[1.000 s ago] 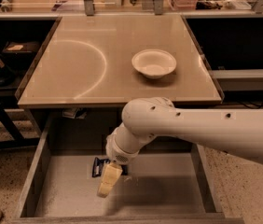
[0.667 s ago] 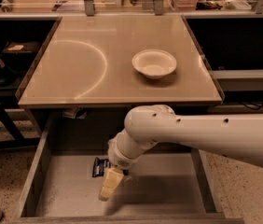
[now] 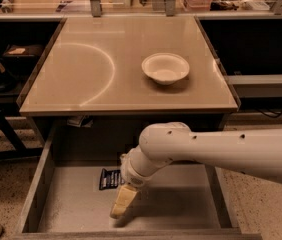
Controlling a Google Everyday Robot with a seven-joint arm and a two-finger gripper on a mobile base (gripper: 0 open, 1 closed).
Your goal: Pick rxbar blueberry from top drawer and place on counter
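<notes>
The rxbar blueberry point(image 3: 110, 178) is a dark wrapper with white lettering, lying flat on the plain floor of the open top drawer point(image 3: 181, 204), near its back left. My gripper point(image 3: 121, 205) hangs inside the drawer on the white arm, just right of and in front of the bar, low over the floor. It is not on the bar. The tan counter point(image 3: 91, 69) with its pale arc mark lies above the drawer.
A white bowl point(image 3: 165, 68) sits on the counter's right half. The drawer's low side walls point(image 3: 35, 194) flank the gripper. The white arm crosses the drawer from the right. Shelves with clutter run along the back.
The gripper has moved lower in the drawer. The bar and bowl have not moved.
</notes>
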